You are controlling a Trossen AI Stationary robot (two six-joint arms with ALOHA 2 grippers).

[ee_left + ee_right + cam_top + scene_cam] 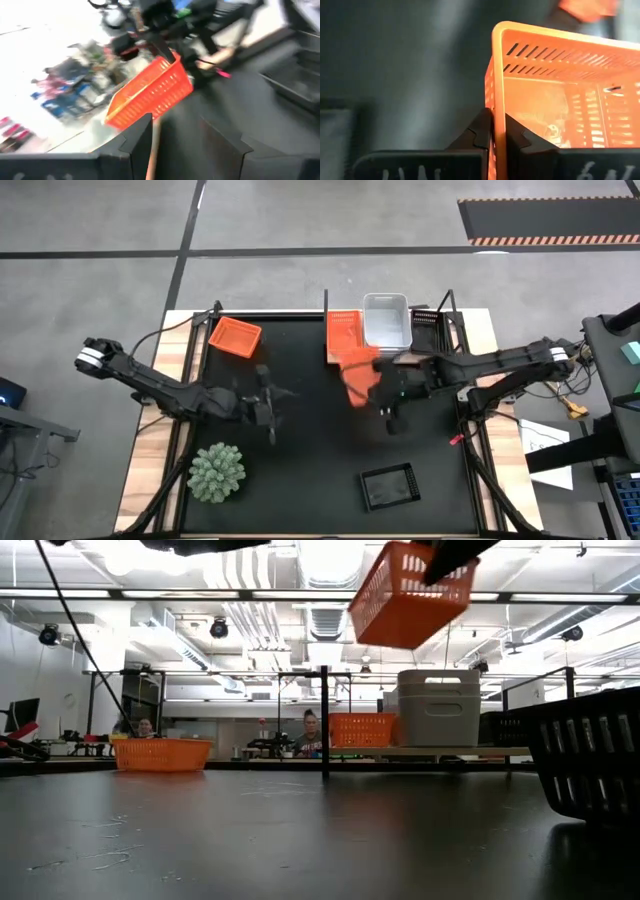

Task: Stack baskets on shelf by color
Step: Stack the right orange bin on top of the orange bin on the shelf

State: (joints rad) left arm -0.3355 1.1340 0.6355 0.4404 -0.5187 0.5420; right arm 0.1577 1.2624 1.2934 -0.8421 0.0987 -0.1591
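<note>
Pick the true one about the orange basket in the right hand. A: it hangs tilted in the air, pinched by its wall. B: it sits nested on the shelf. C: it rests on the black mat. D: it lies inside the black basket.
A: the right hand pinches the wall of the orange basket, which hangs tilted high above the table in the low view.

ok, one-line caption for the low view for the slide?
Right hand carries a tilted orange basket high above the table, toward the shelf already holding an orange basket and a white basket.

Grey concrete floor (pixel 300 220) with dark seam lines and a hazard-striped black mat (pixel 545 220), open ceiling with ducts (pixel 250 625) and strip lights (pixel 200 592), two people (pixel 310 730) seated at far benches.
</note>
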